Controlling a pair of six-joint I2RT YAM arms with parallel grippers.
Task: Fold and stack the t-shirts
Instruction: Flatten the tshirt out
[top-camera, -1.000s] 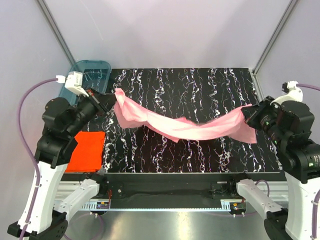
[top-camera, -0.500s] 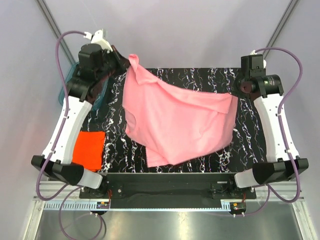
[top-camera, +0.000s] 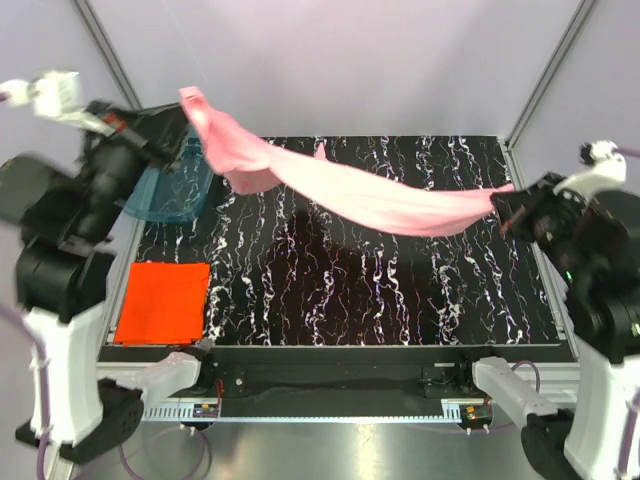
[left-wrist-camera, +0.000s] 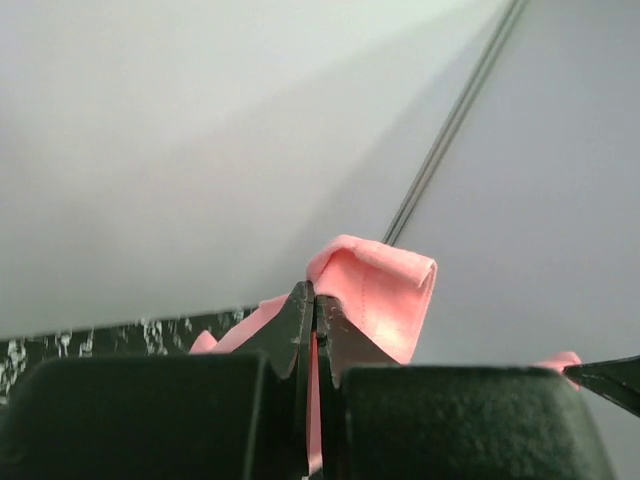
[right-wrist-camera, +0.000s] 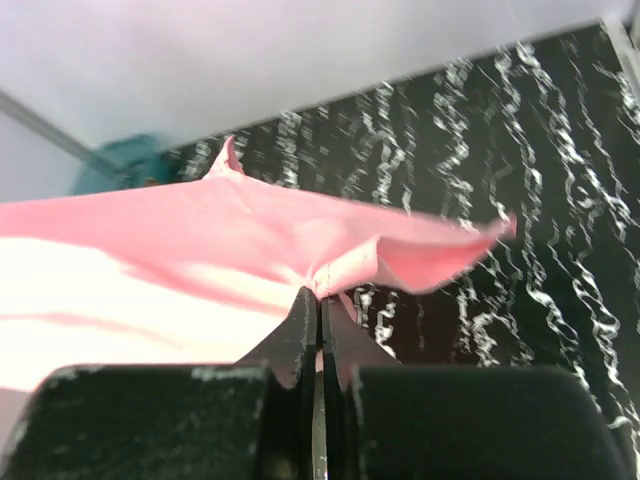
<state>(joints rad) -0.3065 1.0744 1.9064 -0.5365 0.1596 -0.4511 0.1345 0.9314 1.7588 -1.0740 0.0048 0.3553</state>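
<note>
The light pink t-shirt (top-camera: 350, 190) hangs stretched in the air between both grippers, above the black marbled table (top-camera: 400, 290). My left gripper (top-camera: 183, 108) is shut on its left end, raised high at the back left; the cloth shows between its jaws in the left wrist view (left-wrist-camera: 375, 290). My right gripper (top-camera: 505, 205) is shut on its right end at the right edge; the shirt crosses the left and middle of the right wrist view (right-wrist-camera: 200, 250). The orange-red t-shirt (top-camera: 165, 300) lies folded flat at the front left of the table.
A teal see-through plastic tub (top-camera: 175, 185) stands at the back left, partly behind my left arm; it also shows in the right wrist view (right-wrist-camera: 115, 165). Grey walls and metal frame posts (top-camera: 540, 70) enclose the table.
Both arms swung back towards the camera. The pink shirt, spread wide and hanging half a second ago, is now pulled into a long stretched band, with the left end raised high.
</note>
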